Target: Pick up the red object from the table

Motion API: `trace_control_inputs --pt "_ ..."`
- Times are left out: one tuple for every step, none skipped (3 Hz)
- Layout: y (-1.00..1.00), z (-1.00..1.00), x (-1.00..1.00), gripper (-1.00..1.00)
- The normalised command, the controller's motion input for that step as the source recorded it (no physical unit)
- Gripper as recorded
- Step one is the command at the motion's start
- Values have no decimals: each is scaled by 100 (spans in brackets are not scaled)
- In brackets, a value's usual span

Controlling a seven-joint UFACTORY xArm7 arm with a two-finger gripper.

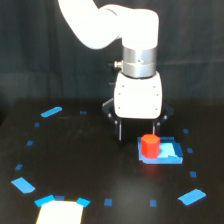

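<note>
While we're hovering: the gripper is hanging just behind the red object, lining up.
Jaws: we're seeing them spread, holding nothing.

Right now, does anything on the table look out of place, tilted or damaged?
Nothing stands out. The red object stands upright on the blue patch of the table, with no visible damage. The hand hangs just behind it; its fingers are spread, holding nothing.
</note>
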Motion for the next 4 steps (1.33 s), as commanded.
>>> trace_control_inputs --pt "-100 -43 48 -60" --pt "-99 -48 47 -100" --pt "-31 -80 -100 -100" --pt "10 -10 -52 -100"
